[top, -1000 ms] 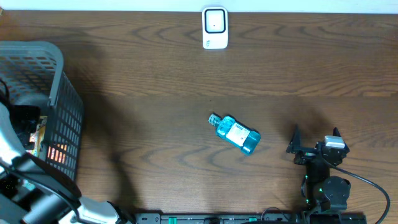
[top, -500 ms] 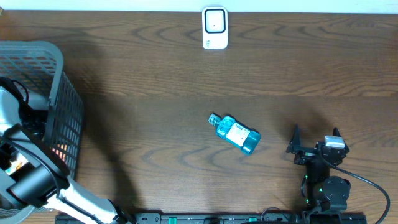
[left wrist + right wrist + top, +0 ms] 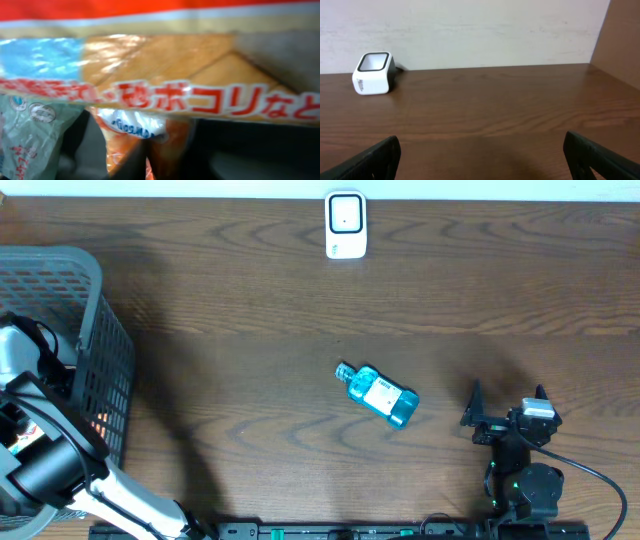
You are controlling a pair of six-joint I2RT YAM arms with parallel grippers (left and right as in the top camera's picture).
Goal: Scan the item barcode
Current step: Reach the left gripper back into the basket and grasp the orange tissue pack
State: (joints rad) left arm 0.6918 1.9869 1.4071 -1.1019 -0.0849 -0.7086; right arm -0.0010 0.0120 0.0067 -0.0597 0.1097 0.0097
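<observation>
The teal bottle (image 3: 377, 394) lies on its side near the middle of the wooden surface (image 3: 230, 310). Its long axis runs on a diagonal: the cap points to the far left and the base to the near right, toward the right arm. Its white label faces up. The white barcode scanner (image 3: 346, 225) stands well apart from it at the far edge, also seen from the right wrist camera (image 3: 371, 73) with its window tilted upward.

The right end effector (image 3: 508, 395) rests near the front edge, just to the right of the bottle's base and clear of it. Its fingers (image 3: 375, 160) stand spread wide with nothing between them.

The left arm (image 3: 45, 465) reaches down into the grey mesh basket (image 3: 95, 310) at the left edge, and its end effector is hidden among the goods there. It is closed down narrow; whether it pinches anything cannot be told. Its wrist camera is pressed close to a red and tan packet (image 3: 165, 55) of floor-cleaning sheets, blurred, whose band of red Japanese lettering runs across the view and slopes slightly down to the right. Below it show a pale green packet (image 3: 30, 130) and a white and orange one (image 3: 130, 125).
</observation>
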